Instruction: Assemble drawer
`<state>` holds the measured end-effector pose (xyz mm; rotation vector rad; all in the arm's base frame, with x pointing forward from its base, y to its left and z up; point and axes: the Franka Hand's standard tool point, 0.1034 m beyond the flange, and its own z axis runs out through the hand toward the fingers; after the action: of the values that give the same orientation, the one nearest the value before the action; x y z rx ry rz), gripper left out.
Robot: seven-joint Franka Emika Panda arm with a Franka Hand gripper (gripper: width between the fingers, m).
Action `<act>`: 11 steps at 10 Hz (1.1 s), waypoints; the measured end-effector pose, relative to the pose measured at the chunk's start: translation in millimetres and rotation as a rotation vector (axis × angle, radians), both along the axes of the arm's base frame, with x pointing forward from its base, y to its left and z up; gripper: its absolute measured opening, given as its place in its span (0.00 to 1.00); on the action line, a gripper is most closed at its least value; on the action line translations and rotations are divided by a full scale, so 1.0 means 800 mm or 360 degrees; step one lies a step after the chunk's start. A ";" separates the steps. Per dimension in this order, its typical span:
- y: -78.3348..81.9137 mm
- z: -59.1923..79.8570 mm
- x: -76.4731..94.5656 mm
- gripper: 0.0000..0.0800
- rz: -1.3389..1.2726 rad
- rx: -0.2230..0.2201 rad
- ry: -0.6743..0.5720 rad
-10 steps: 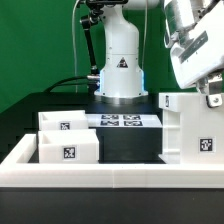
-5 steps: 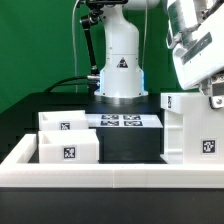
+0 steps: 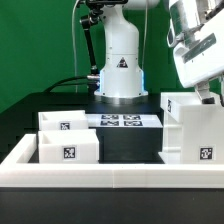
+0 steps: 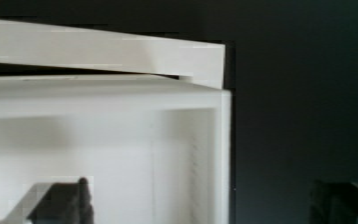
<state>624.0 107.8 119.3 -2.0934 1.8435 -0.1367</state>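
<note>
Dropping a bit toward the worktop's (image 3: 130, 146) near edge, the casing (image 3: 190, 128) now sits under the spread end effector (image 3: 205, 92), so it looks put down.

The gripper (image 3: 206, 93) has a fingertip visible at the top edge of the casing (image 3: 190, 125) just below it. The exterior view's right edge crops that casing. In the wrist view the 2 fingers (image 4: 59, 200) are dark, blurred and cropped.

The desk (image 3: 130, 146) is viewed low, across the border wall (image 3: 110, 178) toward the arm's base (image 3: 120, 66). The cube casing (image 3: 190, 125) (image 4: 105, 130) is shared, seen closely from the wrist.
</note>
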 end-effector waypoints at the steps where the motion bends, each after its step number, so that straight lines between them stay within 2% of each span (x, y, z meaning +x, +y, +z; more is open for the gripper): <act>1: -0.004 0.012 -0.001 0.81 0.0096 -0.0026 -0.0031; 4: -0.028 0.040 -0.007 0.81 0.0425 -0.0136 -0.0130; 5: -0.039 0.043 -0.005 0.81 0.0612 -0.0212 -0.0181; 6: -0.045 0.038 -0.007 0.81 0.0660 -0.0231 -0.0185; 9: -0.044 0.036 -0.007 0.81 0.0750 -0.0262 -0.0188; 11: -0.057 0.037 -0.006 0.81 0.1209 -0.0450 -0.0194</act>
<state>619.0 62.3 148.6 -2.7508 0.8990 -0.3318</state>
